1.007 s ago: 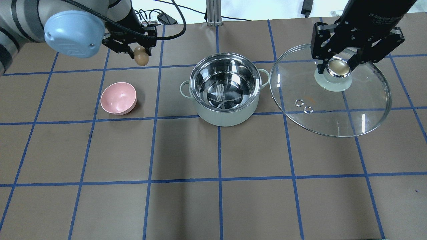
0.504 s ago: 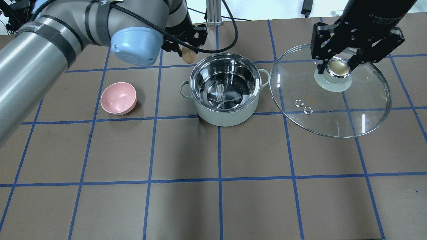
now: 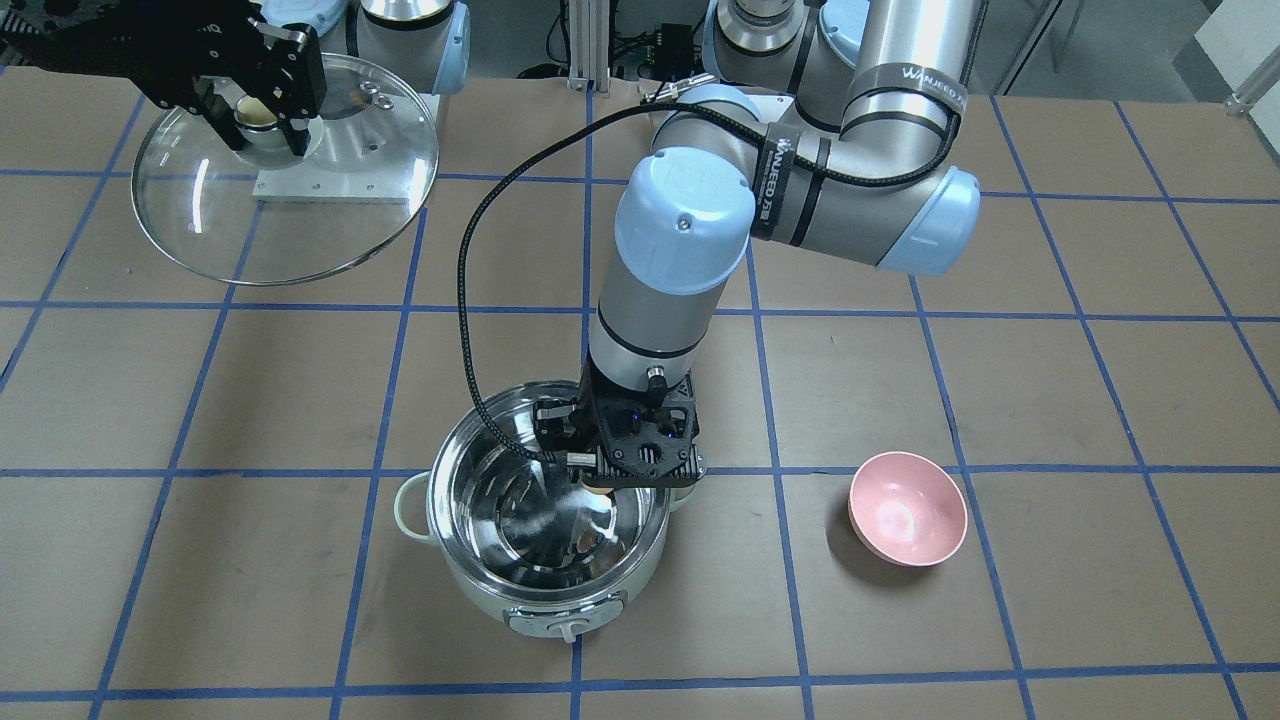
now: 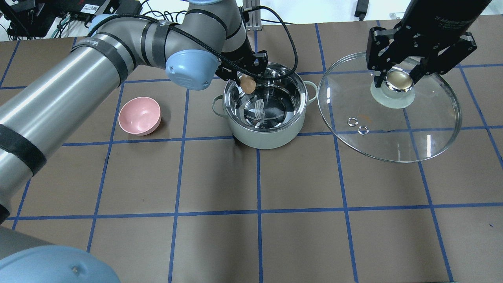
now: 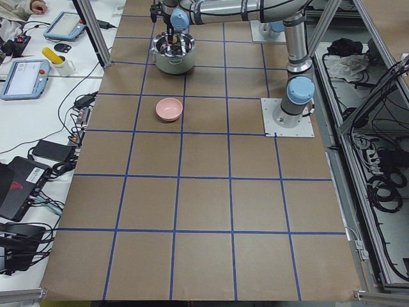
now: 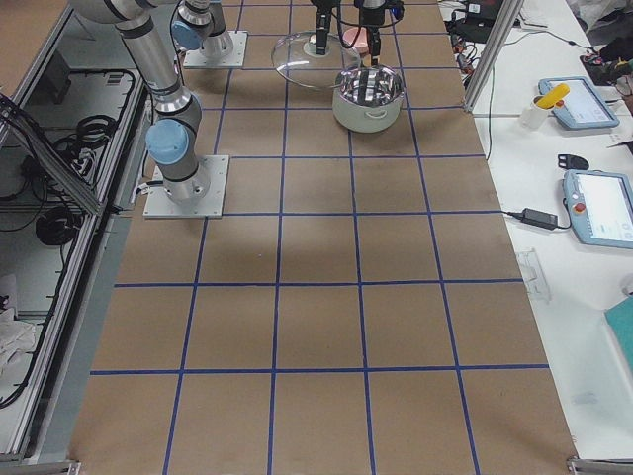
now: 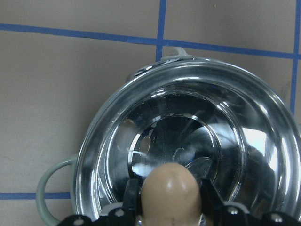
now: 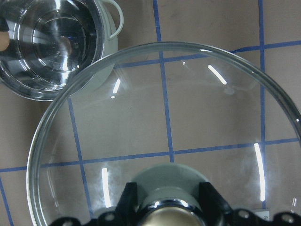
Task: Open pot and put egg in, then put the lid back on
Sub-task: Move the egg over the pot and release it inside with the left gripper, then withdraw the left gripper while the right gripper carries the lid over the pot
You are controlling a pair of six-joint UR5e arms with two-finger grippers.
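Now the left gripper (image 4: 246, 78) has swung over from near the pink bowl (image 4: 139, 115). It hangs just inside the rim of the open pot (image 4: 267, 137), pinching the egg (image 4: 248, 84), ready to lower it in. The right gripper (image 4: 397, 80) is clamped on the lid (image 4: 393, 133) by its knob, holding it off to the side so the pot is open.

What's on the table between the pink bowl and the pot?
Nothing. The overhead view shows only bare brown table crossed by one blue tape line between the pink bowl and the pot.
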